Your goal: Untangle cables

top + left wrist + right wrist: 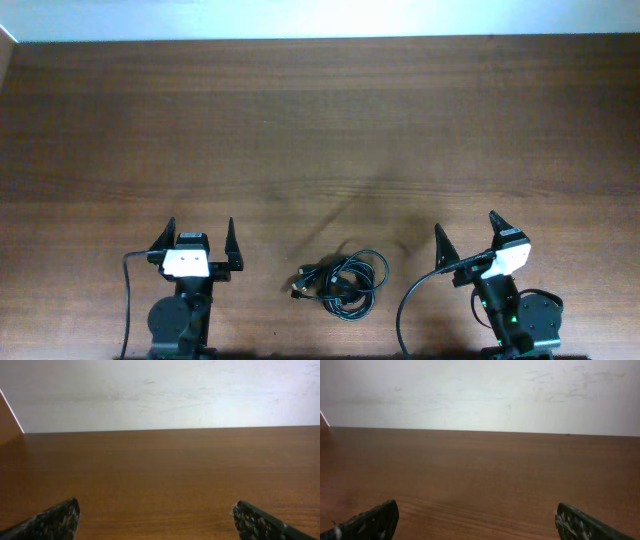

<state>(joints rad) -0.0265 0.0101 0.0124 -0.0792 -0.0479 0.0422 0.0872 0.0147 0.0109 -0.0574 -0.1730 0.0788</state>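
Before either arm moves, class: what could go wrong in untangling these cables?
1. The cables lie in one tight coil, so a pinch may catch several strands and tighten the knot.
2. Neither wrist view shows them, only table and wall, so the open left gripper and right gripper would start their reach blind.
3. The right arm's own lead loops close by and might snag.

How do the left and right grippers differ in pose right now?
The left gripper points squarely up the table; the right gripper is turned slightly inward, toward the table's middle. The left gripper's fingertips sit level in the overhead view; the right gripper's are staggered. Both are open, empty, and flank the black cable bundle.
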